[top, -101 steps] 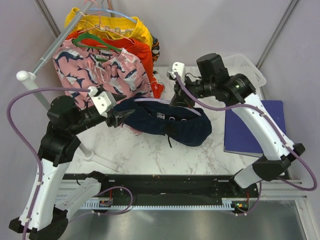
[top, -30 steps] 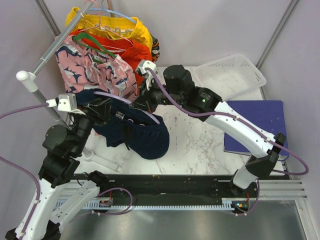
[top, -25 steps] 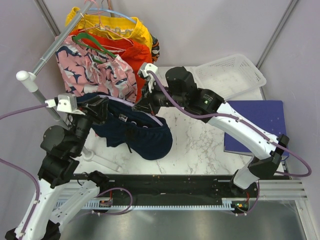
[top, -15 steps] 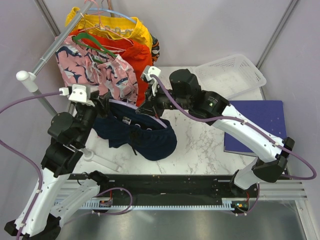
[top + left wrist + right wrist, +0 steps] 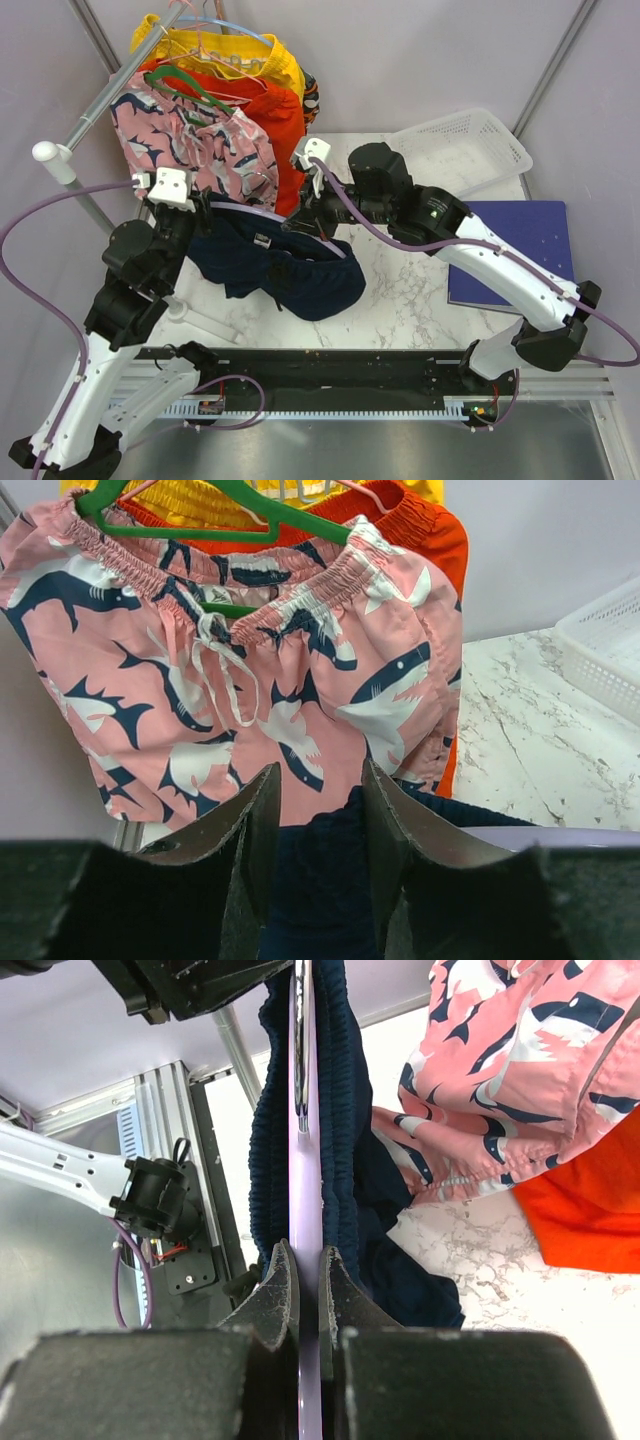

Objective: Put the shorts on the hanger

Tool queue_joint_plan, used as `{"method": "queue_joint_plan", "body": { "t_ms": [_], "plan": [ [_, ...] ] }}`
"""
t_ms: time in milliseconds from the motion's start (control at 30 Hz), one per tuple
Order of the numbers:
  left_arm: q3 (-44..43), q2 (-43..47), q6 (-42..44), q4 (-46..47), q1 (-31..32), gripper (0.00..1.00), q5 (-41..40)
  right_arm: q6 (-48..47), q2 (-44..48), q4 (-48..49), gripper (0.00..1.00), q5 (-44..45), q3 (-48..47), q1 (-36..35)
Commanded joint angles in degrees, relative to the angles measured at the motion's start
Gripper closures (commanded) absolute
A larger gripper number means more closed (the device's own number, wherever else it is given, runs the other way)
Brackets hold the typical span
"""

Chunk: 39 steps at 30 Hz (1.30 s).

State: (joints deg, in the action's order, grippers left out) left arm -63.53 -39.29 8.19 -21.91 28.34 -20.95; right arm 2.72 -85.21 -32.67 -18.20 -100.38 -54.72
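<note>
One right tool (image 5: 308,1252) pinches hanger (image 5: 304,1160) inside shorts (image 5: 337,1130)

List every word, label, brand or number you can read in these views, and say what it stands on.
None can be read.
The small white label inside the navy shorts is too small to read.
The pink shark-print shorts carry pictures only, no lettering.

Left arm (image 5: 95,370) and right arm (image 5: 500,268) had white link shells and black joint housings. Purple cables (image 5: 70,192) looped from each. White wrist cameras (image 5: 170,187) capped them. The left hand (image 5: 317,820) bore dark, grainy fingers (image 5: 250,850).
</note>
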Motion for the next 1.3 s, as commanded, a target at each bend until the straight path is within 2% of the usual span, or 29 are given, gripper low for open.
{"method": "queue_joint_plan", "body": {
  "t_ms": [0, 133, 233, 367, 467, 633, 833, 1033, 1267],
  "plan": [
    [-1.1, -1.5, 3.7, 2.2, -0.7, 0.57, -5.2, -1.0, 4.8, 3.1, 1.0, -0.7, -0.9, 0.9],
    [-3.0, -3.4, 2.3, 1.6, -1.3, 0.59, -5.7, -1.5, 5.4, 2.7, 1.0, -0.7, -0.9, 1.5],
    [-4.4, -2.4, 0.5, 4.2, -1.4, 0.61, -2.9, -1.3, 4.6, 2.7, 1.0, 1.4, -1.7, 2.1],
    [-8.5, -1.8, -5.9, 5.2, -1.4, 0.52, 3.5, 0.6, 0.6, 3.2, 1.0, 4.3, -5.3, 2.4],
    [-10.3, -0.8, -14.1, 3.3, -1.4, 0.52, 11.6, 2.7, -3.3, 4.7, 1.0, 4.1, -9.0, 2.4],
    [-6.4, 2.5, -25.4, 0.0, -1.4, 0.52, 18.7, 6.5, -10.6, 6.5, 1.0, 3.3, -17.5, 2.4],
    [-1.2, 4.8, -33.7, -0.1, -1.4, 0.46, 27.4, 10.6, -16.4, 11.1, 1.0, 3.3, -22.9, 1.5],
    [2.1, 3.3, -38.1, -0.4, -1.2, 0.46, 28.3, 15.0, -20.8, 15.5, 1.0, 5.4, -26.7, -0.4],
    [7.0, 3.3, -40.6, 2.8, 0.4, 0.46, 25.4, 17.3, -23.8, 18.7, 1.0, 7.0, -30.0, -1.9]
  ]
}}
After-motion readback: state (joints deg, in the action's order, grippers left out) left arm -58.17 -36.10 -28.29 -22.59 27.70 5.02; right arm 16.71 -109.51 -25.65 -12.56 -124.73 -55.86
